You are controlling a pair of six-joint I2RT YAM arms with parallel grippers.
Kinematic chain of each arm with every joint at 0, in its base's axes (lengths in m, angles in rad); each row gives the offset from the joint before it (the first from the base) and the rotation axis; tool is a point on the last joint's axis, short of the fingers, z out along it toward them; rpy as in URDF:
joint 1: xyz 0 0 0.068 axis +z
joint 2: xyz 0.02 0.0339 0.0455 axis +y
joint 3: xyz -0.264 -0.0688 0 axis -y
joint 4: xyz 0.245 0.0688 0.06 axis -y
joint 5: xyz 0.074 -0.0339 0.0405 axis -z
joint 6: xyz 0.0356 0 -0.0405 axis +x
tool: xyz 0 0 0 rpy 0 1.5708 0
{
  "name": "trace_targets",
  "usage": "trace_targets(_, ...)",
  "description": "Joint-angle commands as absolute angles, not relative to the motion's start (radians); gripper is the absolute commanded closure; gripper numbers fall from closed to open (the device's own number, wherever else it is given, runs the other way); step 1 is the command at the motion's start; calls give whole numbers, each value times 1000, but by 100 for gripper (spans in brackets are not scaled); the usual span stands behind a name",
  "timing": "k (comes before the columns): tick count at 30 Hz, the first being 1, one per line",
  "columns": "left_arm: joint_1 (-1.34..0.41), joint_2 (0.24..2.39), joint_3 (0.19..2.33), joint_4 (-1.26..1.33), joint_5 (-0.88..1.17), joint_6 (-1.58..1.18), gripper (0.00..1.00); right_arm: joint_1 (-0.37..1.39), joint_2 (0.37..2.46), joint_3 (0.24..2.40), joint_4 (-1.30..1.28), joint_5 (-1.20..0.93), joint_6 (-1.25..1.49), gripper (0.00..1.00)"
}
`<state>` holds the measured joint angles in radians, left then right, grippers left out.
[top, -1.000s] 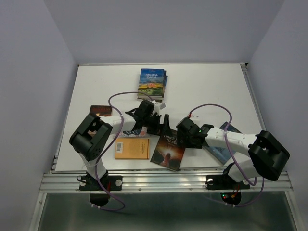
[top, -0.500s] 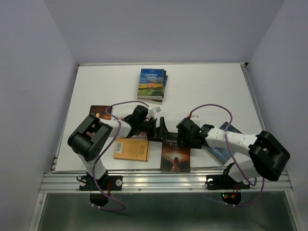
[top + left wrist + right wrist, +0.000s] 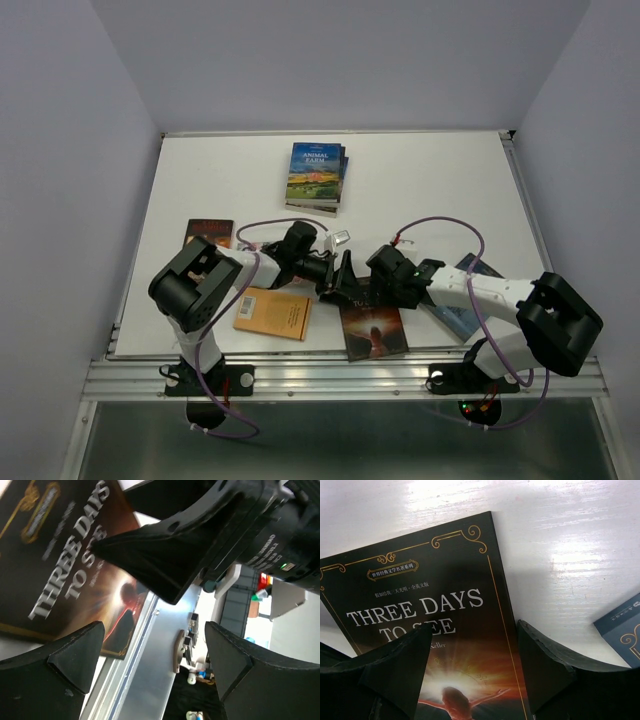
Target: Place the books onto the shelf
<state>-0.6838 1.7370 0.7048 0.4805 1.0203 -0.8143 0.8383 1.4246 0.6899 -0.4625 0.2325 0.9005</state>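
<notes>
- The dark book, titled "Three Days to See", lies flat and face up on the desk, at the lower centre of the overhead view, close to the near edge.
- The left hand is held low just beside the book's upper left corner, fingers spread wide with nothing between them, probably to nudge or steady the book.
- The right hand is poised over the cover, fingers apart, one over it and the other at its right edge, and not clamped on anything; it is judged to be lining up for a grasp.
- Other books remain scattered: an orange book at the lower left, a brown book at the left, a blue book at the right and a stack of books at the upper centre.
- No shelf is seen in any view.
- Compared with a second ago, the dark book is found swung round and shifted towards the lower right, the left arm is stretched further right, and the orange book is slightly turned.
</notes>
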Motion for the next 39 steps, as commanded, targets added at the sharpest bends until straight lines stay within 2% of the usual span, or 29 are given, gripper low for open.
trace_targets(1, -686, 1784, 761, 577, 1086, -838, 9, 848, 1554, 552, -393, 92, 985, 28)
trace_targets(5, -660, 1723, 735, 521, 969, -806, 9, 839, 1537, 542, -393, 90, 973, 28)
trace_targets(6, -649, 1715, 783, 427, 916, -754, 8, 839, 1536, 541, -393, 89, 965, 28)
trace_targets(7, -647, 1703, 816, 218, 776, -645, 8, 830, 1537, 541, -393, 89, 951, 29)
trace_targets(9, -655, 1684, 841, 117, 651, -609, 6, 821, 1543, 543, -393, 92, 940, 30)
trace_targets(10, -657, 1675, 827, 114, 609, -606, 4, 807, 1548, 551, -393, 103, 925, 34)
trace_targets(12, -657, 1687, 822, 118, 592, -604, 4, 779, 1574, 561, -393, 120, 908, 48)
trace_targets(19, -655, 1836, 997, 129, 557, -575, 5, 643, 1660, 612, -373, 152, 819, 70)
trace_targets(31, -649, 2097, 1421, 163, 531, -522, 4, 365, 1749, 758, -310, 245, 680, 73)
trace_targets(37, -647, 2114, 1639, 83, 538, -462, 1, 273, 1787, 837, -290, 262, 631, 73)
trace_targets(39, -647, 2068, 1651, 58, 499, -446, 1, 264, 1781, 867, -288, 261, 592, 70)
